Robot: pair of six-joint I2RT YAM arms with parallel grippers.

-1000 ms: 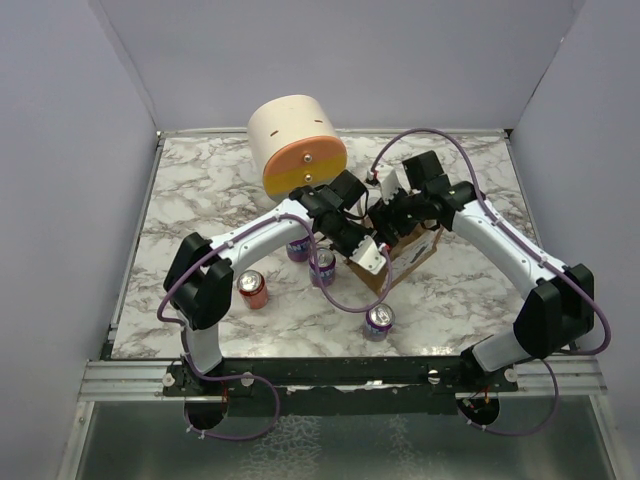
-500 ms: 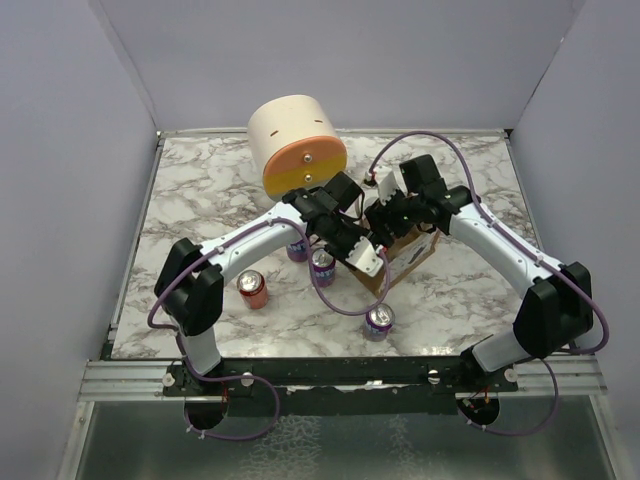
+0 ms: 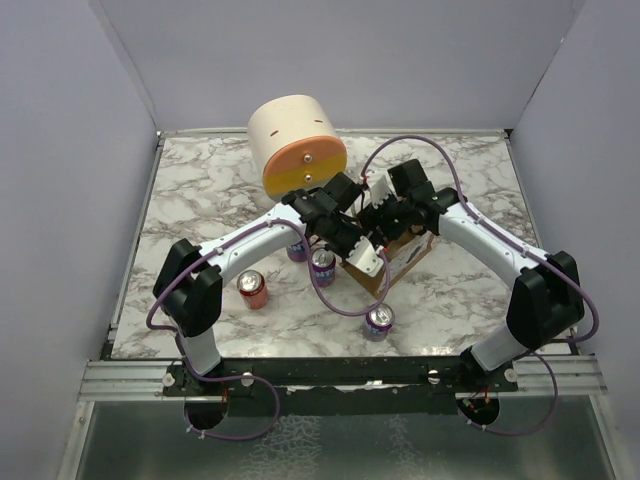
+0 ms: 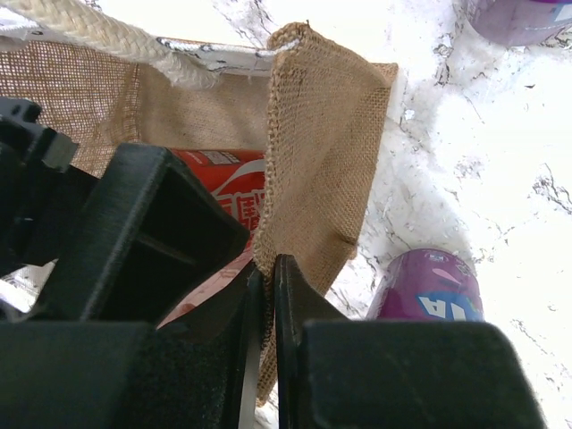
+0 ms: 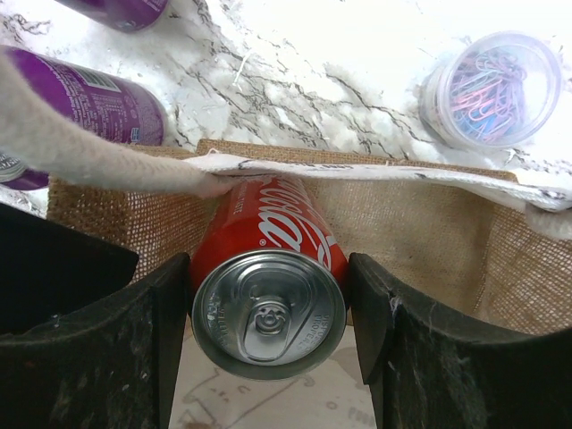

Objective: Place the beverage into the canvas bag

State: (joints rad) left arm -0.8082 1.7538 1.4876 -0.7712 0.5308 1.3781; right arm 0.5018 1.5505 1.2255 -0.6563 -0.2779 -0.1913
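Red aluminium sits between my right jaws: they are clamped on the red can (image 5: 268, 304), its lid toward the wrist camera and its body angled into the mouth of the canvas bag (image 5: 429, 223). A rope handle (image 5: 80, 147) comes in from 10 o'clock and reaches the can. My left jaws are pinched together on the bag's burlap edge, and that wall stands upright. Burlap is close on both sides of the can. Beyond the rim, on the marble worktop (image 5: 340, 54), a purple can (image 5: 89, 103) sits at 10 o'clock and a tub of paper clips (image 5: 487, 89) at 1 o'clock.
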